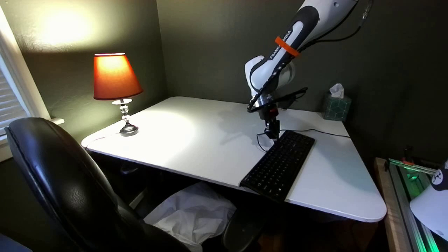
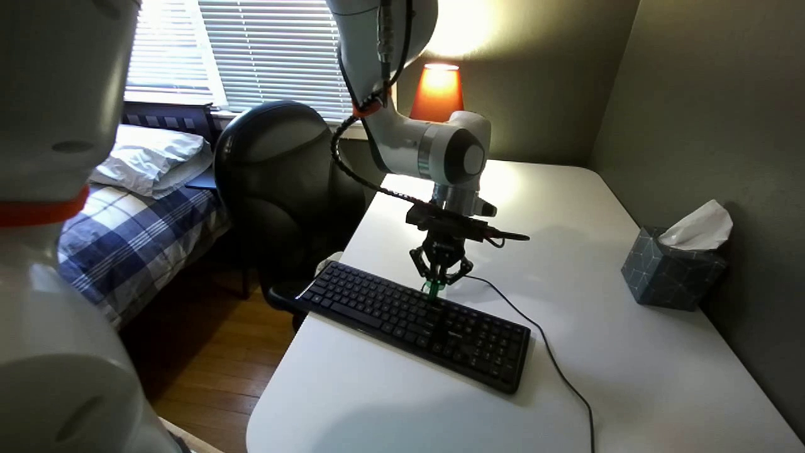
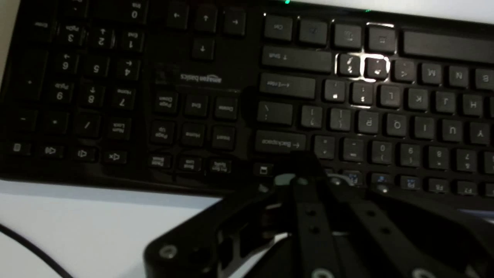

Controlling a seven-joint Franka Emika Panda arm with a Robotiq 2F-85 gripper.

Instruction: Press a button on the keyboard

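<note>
Fingers [image 2: 434, 289] together at keyboard [image 2: 412, 324] edge, perhaps touching; wide desk [image 2: 553, 201] beyond.

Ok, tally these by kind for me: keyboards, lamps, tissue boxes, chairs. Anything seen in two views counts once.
Keyboard: 1
Lamp: 1
Tissue box: 1
Chair: 1
Total: 4

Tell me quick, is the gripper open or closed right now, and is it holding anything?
Gripper: closed, jaws together, something green seen at their tips; whether it touches the keyboard cannot be told.
</note>
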